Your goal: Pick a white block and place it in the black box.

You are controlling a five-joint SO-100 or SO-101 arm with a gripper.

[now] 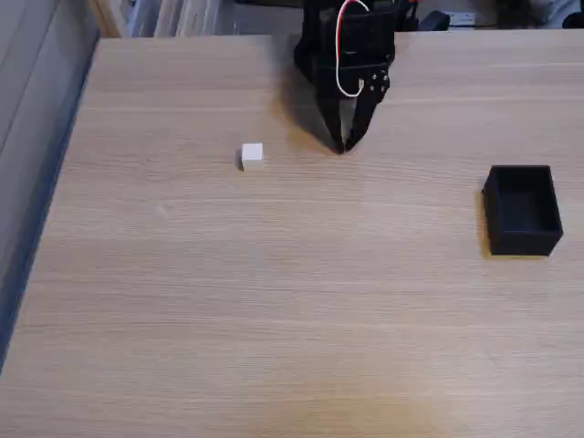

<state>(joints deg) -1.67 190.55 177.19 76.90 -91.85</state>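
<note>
Toward the far edge of the wooden table (274,301) in the fixed view, the gripper (342,146) hangs with its tips pointing down at the surface, fingers drawn together to a point and nothing between them. The white block (252,154) lies on the bare wood to the left of those tips, near but clearly apart from them. The black box (522,209) sits open-topped well off to the right, a little nearer the camera, and looks empty.

Judging from this layout, the step in hand is the reach for the block. To do it well, the arm would need to spread its fingers before descending, swing left until the block is centred between them, and come down squarely so that a fingertip does not nudge the small cube aside. The block's faces look roughly aligned with the table edges, so a straight pinch across two opposite faces should hold.
</note>
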